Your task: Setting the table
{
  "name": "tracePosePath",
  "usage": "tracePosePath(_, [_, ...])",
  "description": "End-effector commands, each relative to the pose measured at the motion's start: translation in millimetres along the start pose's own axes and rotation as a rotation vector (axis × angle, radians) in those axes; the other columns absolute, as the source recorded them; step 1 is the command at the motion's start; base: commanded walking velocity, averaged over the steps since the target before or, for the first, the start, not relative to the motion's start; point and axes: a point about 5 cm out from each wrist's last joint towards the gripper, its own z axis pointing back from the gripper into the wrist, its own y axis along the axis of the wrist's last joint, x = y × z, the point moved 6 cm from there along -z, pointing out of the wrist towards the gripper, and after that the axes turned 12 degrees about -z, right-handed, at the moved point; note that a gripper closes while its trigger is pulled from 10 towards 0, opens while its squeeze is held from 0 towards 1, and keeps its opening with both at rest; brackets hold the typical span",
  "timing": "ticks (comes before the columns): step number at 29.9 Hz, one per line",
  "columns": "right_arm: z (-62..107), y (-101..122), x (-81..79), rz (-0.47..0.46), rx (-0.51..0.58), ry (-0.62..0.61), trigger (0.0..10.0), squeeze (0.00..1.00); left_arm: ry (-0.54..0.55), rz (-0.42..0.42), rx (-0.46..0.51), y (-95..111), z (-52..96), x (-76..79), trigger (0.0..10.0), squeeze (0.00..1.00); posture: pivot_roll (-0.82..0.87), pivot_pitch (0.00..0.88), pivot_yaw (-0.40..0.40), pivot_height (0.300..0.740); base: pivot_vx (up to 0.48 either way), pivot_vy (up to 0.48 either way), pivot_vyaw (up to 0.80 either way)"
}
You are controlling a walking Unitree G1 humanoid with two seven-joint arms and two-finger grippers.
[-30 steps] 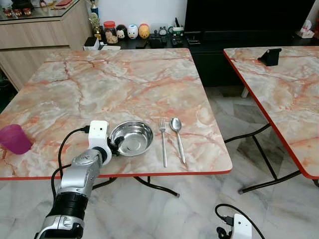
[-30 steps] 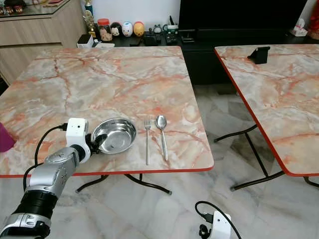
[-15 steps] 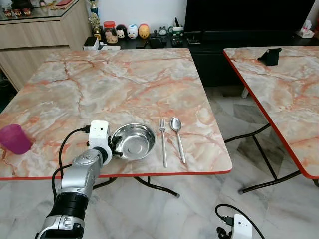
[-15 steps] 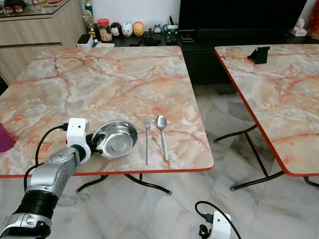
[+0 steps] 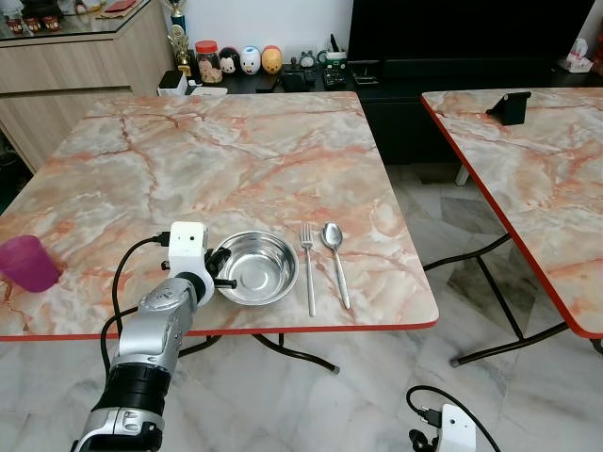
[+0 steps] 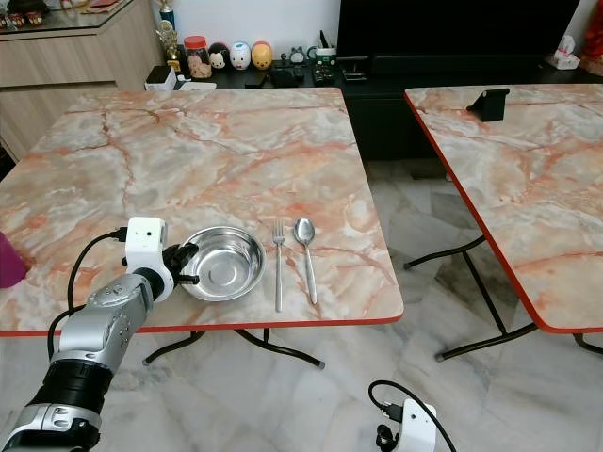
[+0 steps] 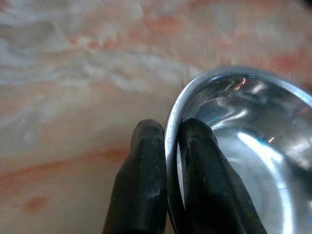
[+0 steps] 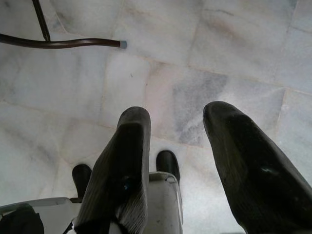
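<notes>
The left gripper pinches the rim of the shiny round steel bowl, near the marble table's red front edge. Just beside the bowl lie a fork and spoon; the right gripper hangs spread wide, holding nothing

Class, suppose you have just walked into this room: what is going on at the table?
The robot is setting a place at the marble table. Its left gripper pinches the rim of a steel bowl that sits near the table's front edge, one finger inside the rim and one outside. A fork and a spoon lie side by side just to the bowl's right. A purple cup stands apart at the table's left edge. The right gripper hangs open over the floor.
</notes>
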Motion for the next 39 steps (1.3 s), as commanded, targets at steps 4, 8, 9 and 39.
tracePosePath(4, [0.6, -2.2, 1.0, -0.003, -0.004, -0.001, 10.0, 0.00, 0.085, 0.074, 0.107, 9.4, 6.5, -11.7, 6.8, 0.00, 0.03, 0.000, 0.009, 0.740, 0.000, 0.000, 0.00])
tracePosePath(8, [0.8, -1.7, 2.0, -0.001, -0.001, -0.001, 10.0, 0.00, 0.087, 0.189, 0.191, 17.9, 11.4, -4.8, 10.0, 0.00, 0.03, 0.000, -0.001, 0.740, 0.000, 0.000, 0.00])
tracePosePath(9, [0.8, -1.6, 2.3, 0.000, -0.001, -0.002, 10.0, 0.00, 0.083, 0.208, 0.202, 19.2, 11.7, -3.5, 10.0, 0.00, 0.03, 0.000, -0.004, 0.740, 0.000, 0.000, 0.00])
tracePosePath(39, [1.0, 3.3, 7.8, 0.001, 0.010, -0.007, 10.0, 0.00, 0.113, 0.458, 0.350, 38.1, 19.2, -3.3, 10.0, 0.00, 0.02, 0.000, -0.034, 0.740, 0.000, -0.142, 0.00])
